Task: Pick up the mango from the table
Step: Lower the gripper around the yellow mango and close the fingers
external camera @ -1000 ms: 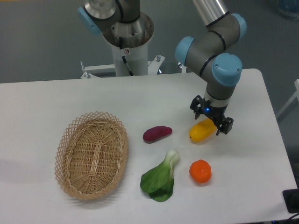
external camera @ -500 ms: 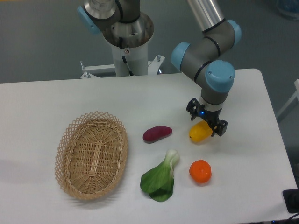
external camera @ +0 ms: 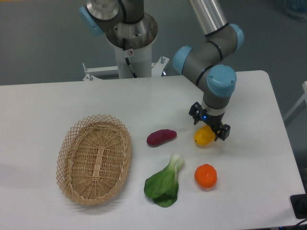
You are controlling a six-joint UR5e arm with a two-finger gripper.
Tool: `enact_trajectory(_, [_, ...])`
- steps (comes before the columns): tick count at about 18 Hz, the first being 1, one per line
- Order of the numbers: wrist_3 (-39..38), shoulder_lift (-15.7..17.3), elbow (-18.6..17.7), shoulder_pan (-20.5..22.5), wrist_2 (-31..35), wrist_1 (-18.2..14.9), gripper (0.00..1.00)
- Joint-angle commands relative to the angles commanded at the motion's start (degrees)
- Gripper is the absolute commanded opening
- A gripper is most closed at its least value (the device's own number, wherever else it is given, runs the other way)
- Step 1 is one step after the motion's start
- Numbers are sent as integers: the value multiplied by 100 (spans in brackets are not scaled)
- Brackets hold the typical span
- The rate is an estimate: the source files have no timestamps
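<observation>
My gripper straddles the mango on the table, jaws wide, tangerine at six o'clock of it.

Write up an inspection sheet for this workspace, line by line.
Surface: white table, rounded corners.
Job's things: mango lying on the table, right of centre.
Clutter: wicker basket at left; purple sweet potato; bok choy; tangerine.
Grippers: tool down over the mango, fingers straddling it; jaws wide open.
Cables: nothing seen on the table.
Surroundings: arm pedestal behind the table, grey floor.
</observation>
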Motion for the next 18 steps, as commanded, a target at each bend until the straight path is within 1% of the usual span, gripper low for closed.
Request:
enact_trajectory(1, [0, 0, -9, 0, 0, 9, 99])
enact_trajectory(2, [-9, 0, -9, 0, 0, 9, 89])
enact_trajectory(4, [-9, 0, 0, -9, -9, 17, 75])
enact_trajectory(7, [-9, 9, 9, -9, -9, 26, 59])
enact_trajectory(8, [-17, 9, 17, -9, -9, 18, 55])
enact_trajectory(16, [-35, 97, 131, 9, -53, 9, 55])
enact_trajectory(18, [-35, 202, 158, 17, -79, -9, 55])
